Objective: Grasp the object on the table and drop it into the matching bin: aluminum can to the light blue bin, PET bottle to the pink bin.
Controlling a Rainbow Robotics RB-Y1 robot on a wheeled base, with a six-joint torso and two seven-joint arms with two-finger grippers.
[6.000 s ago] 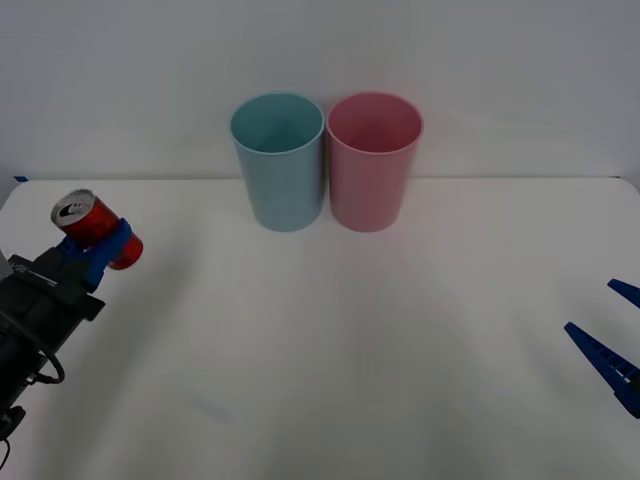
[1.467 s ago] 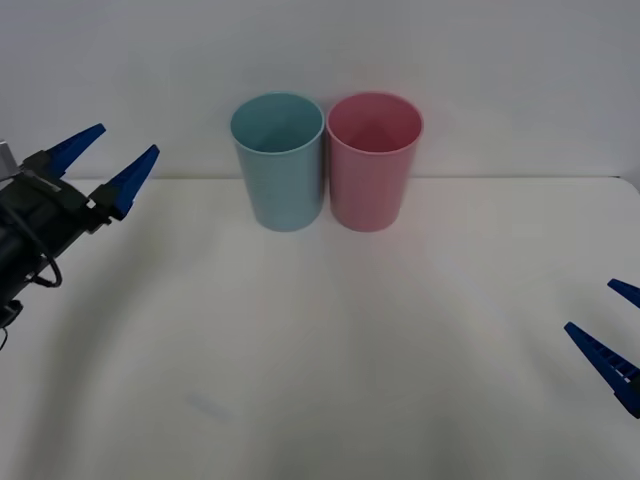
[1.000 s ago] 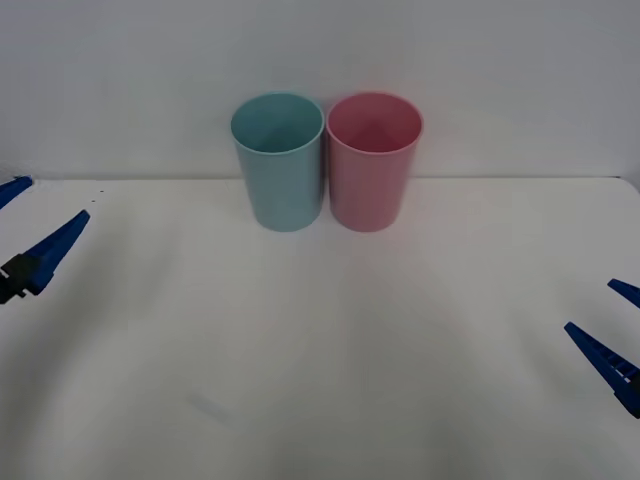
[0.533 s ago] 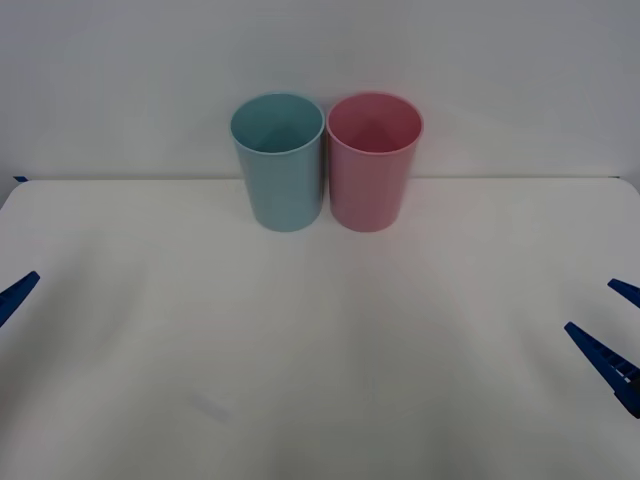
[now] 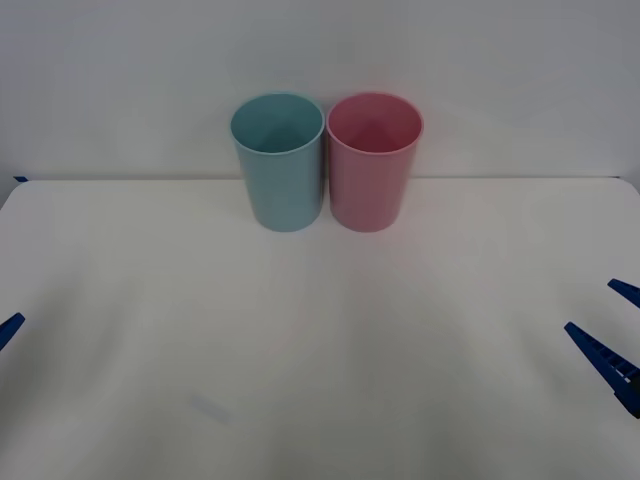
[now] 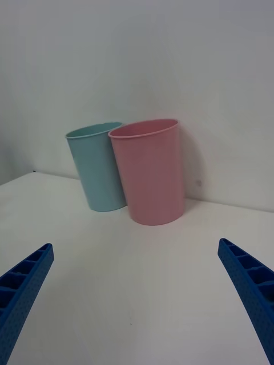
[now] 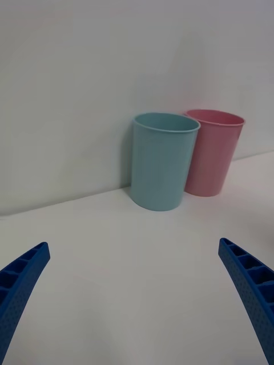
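No red drink can lies anywhere on the plain flat white worktop (image 5: 320, 340); whether it sits down inside one of the bins cannot be told, since neither bin's floor shows. As a judgement, such a small aluminium can would be light, thin-walled and easy to dent, smooth and a little slippery, so it is best taken across the middle of its round side with a modest squeeze, well clear of the silver top. At the back of the worktop stands one tall, round, pale teal-blue plastic cup-shaped bin (image 5: 278, 162), tapering downward, and just beside it, nearly touching, one like-sized pink plastic cup-shaped bin (image 5: 374, 162); both are upright with open mouths. They look stiff yet light, likely to tip if knocked at the rim. The count: two bins, one of each colour, and two pincers. The left pincer (image 7: 137, 296) waits high at the robot's left edge of the worktop, its blue ribbed fingers (image 7: 23, 279) spread wide apart and holding nothing. The right pincer (image 6: 137, 296) is parked at the right edge, its fingers (image 5: 600, 355) likewise apart and empty. Both are well apart from the bins.
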